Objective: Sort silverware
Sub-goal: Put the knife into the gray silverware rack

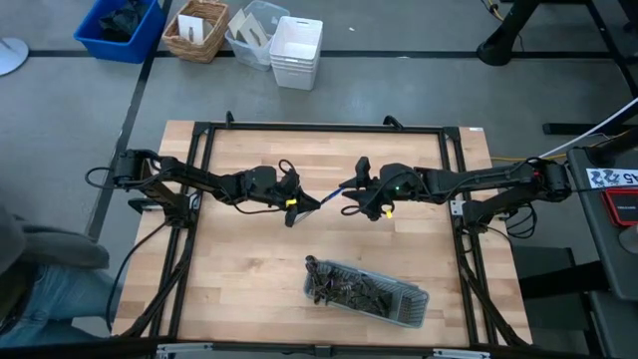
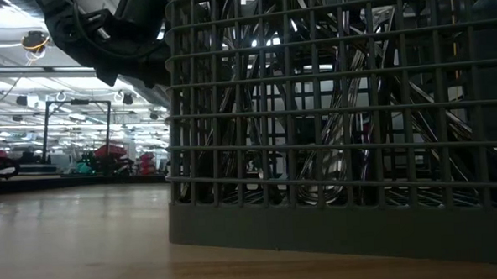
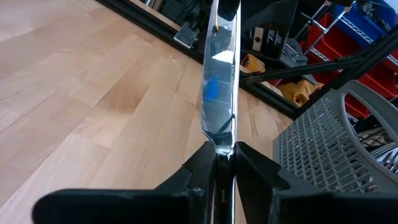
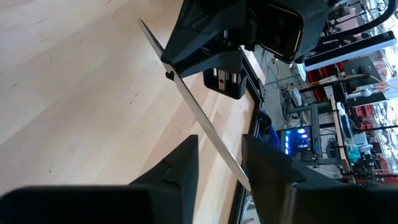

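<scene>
Above mid-bench point(image 1: 239, 269), the left gripper point(image 1: 296, 206) has its fingers point(image 3: 198, 168) clamped on a knife point(image 3: 219, 93), blade pointing across at the right gripper point(image 1: 349, 199). Right fingers point(image 4: 180, 162) stand parted either side of the blade, no contact seen; judged a handover, the knife held level so the other arm can take its free end. Remaining silverware point(image 1: 349, 287) lies heaped in the tray point(image 1: 414, 311) near the front edge, well apart from both arms. Sorting judged barely begun; a slip during transfer is the risk
</scene>
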